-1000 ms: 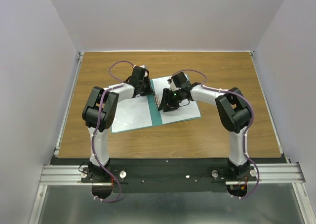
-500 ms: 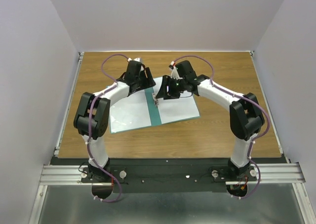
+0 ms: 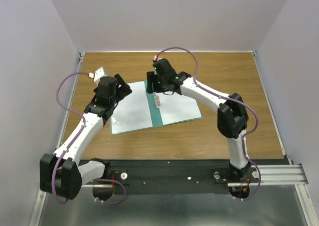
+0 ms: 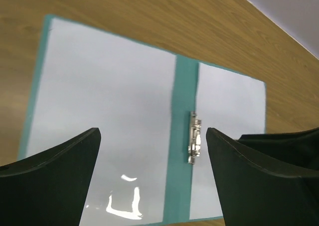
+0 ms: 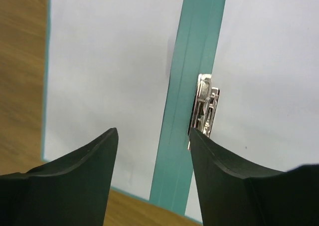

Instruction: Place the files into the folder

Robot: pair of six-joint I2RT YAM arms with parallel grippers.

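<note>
Left gripper point(image 4: 152, 136) and right gripper point(image 5: 152, 133) are both hanging spread, pinching nothing. For closing the folder point(image 3: 156, 115), I'd be catching only its cover edge, not the files point(image 3: 180, 109).

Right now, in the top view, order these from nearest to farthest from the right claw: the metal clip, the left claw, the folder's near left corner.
1. metal clip, on the spine.
2. left claw, to the left.
3. folder's near left corner, toward the bases.
</note>
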